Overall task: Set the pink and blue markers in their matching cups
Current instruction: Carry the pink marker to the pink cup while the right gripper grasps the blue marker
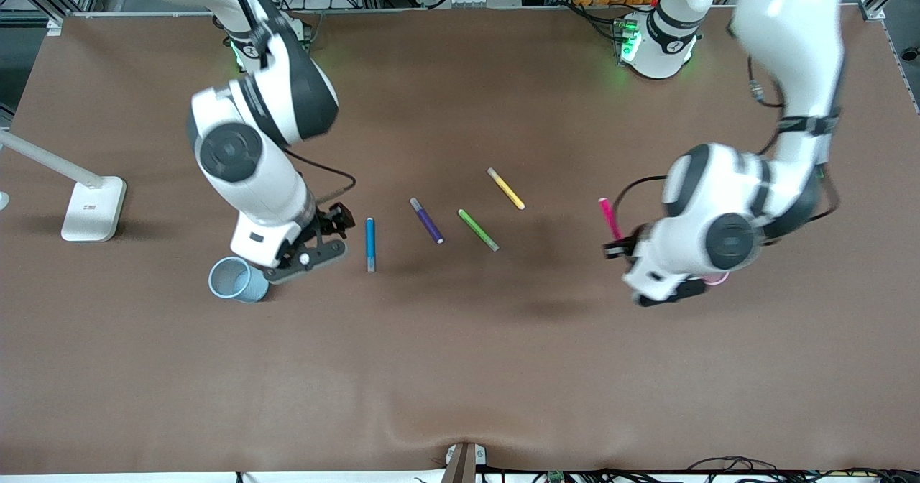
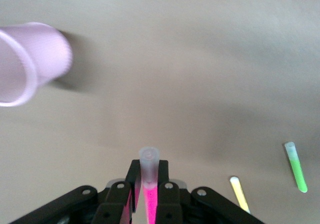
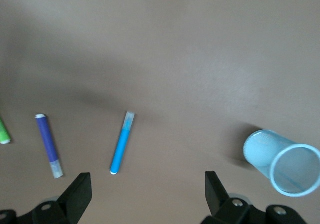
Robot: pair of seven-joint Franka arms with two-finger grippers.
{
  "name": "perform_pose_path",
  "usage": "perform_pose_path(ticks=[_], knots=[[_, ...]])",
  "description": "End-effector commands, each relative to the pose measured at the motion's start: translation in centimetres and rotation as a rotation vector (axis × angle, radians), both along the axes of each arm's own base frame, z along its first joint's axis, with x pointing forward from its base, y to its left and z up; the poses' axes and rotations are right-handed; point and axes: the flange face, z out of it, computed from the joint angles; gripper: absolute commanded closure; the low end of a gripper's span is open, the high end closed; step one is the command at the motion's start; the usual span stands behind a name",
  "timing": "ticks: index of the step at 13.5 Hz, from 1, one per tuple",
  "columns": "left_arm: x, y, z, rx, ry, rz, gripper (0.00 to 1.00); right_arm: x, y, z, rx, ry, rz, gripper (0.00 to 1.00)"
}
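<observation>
L gripper [image 2: 149,196] jaws clenched on pink marker [image 1: 609,218], up in air nr pink cup [image 2: 27,61]. R gripper [image 3: 147,194] jaws released, over bench [image 1: 460,368] betw blue marker [image 1: 370,244] & blue cup [image 1: 237,280].

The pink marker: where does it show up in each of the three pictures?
Front view: the pink marker sticks up from the left pincer, toward the left arm's end of the table.
Left wrist view: low in the middle, pinched between the pincer's fingers, pale cap outward.
Right wrist view: not in it.
Shared landmark: the green marker shows in all three.
</observation>
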Motion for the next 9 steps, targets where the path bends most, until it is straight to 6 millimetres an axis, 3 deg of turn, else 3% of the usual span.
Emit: perform_pose_path(ticks=[1,5,9], knots=[[0.0,3.9,2.9,0.006,-0.014,0.039,1.0,0.9,0.3,-5.4,-0.026,0.056,-0.057,0.0],[0.8,8.5,5.2,0.071,-0.071,0.113,1.0,0.0,2.0,-10.5,-0.029,0.118,-0.157,0.0],[1.7,9.5,5.9,0.197,-0.175,0.238,1.0,-1.4,3.6,-14.4,0.018,0.121,-0.168,0.0]])
